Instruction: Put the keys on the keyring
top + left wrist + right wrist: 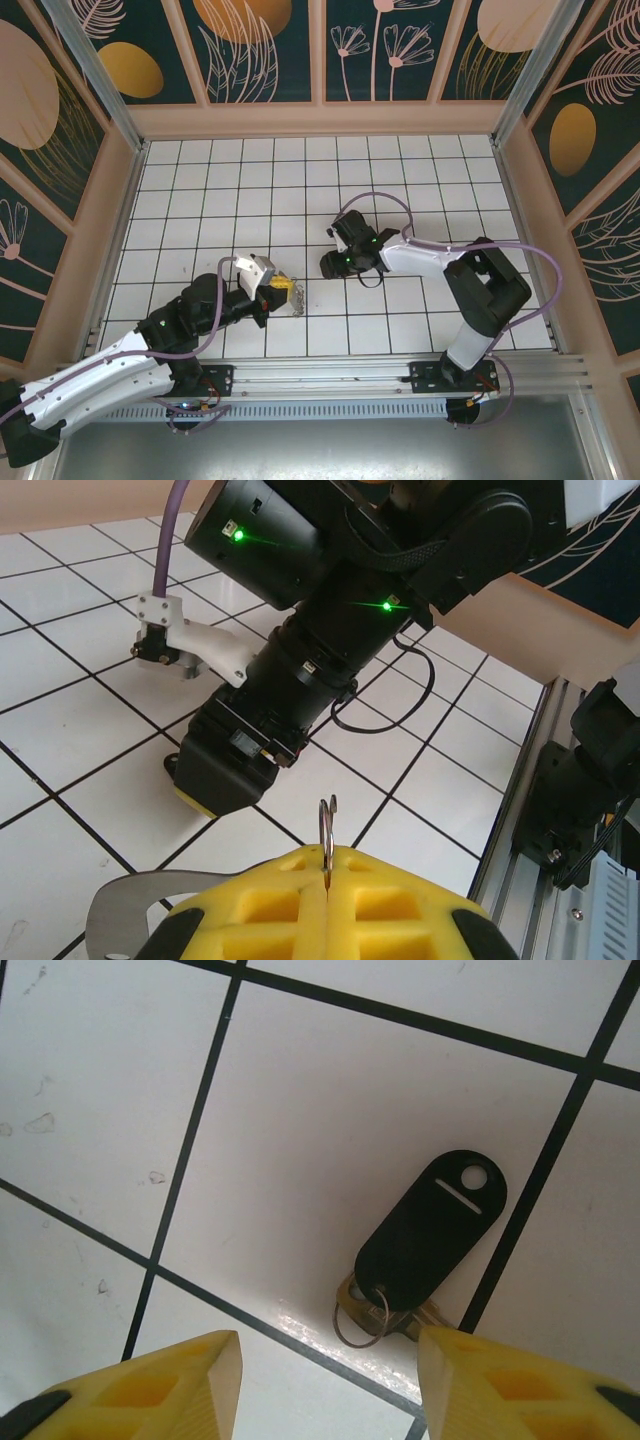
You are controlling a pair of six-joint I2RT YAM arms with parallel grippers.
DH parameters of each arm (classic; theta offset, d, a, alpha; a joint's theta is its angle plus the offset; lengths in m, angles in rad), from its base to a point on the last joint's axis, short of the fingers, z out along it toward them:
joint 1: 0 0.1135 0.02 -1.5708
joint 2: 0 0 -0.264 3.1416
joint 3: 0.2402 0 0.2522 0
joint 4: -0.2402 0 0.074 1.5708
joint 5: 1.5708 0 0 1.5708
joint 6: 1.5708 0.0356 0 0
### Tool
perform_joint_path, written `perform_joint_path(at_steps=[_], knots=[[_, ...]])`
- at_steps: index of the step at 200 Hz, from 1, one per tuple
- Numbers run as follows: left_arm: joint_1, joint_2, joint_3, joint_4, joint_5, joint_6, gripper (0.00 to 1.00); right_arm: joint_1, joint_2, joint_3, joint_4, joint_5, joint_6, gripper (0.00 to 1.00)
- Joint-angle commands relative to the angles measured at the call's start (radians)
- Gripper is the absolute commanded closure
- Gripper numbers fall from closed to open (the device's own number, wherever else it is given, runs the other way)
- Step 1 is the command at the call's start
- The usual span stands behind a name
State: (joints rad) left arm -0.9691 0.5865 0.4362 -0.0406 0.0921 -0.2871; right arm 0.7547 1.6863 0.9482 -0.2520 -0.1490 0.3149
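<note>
White tiled table [300,1110], keys [395,1322] atop.

L gripper [327,885] pinches thin metal keyring [327,825] upright btwn yellow tips, R arm [300,670] close behind.

Partly out of sight: key [348,1300] and keyring [327,825]
A black tag [430,1230] covers most of the key in the right wrist view; the keyring's small rings and part of its flat metal body clear the clamped left gripper [327,870], itself cut off by the frame's bottom edge.
</note>
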Motion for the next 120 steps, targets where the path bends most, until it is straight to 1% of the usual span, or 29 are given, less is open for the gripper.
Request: perform_joint_path(at_steps=[1,31,65,120], knots=[[-0.003,-0.020,-0.004,0.059,0.001,-0.022,1.00,0.005,0.026,0.031,0.003,0.034,0.021,0.52],[-0.002,-0.013,-0.005,0.065,0.016,-0.021,1.00,0.012,0.047,0.044,-0.012,0.046,0.023,0.58],[-0.003,-0.013,-0.001,0.070,0.023,-0.019,1.00,0.015,0.073,0.062,-0.011,0.045,0.023,0.62],[-0.002,-0.018,-0.007,0.076,0.028,-0.022,1.00,0.020,0.100,0.075,-0.028,0.061,0.014,0.66]])
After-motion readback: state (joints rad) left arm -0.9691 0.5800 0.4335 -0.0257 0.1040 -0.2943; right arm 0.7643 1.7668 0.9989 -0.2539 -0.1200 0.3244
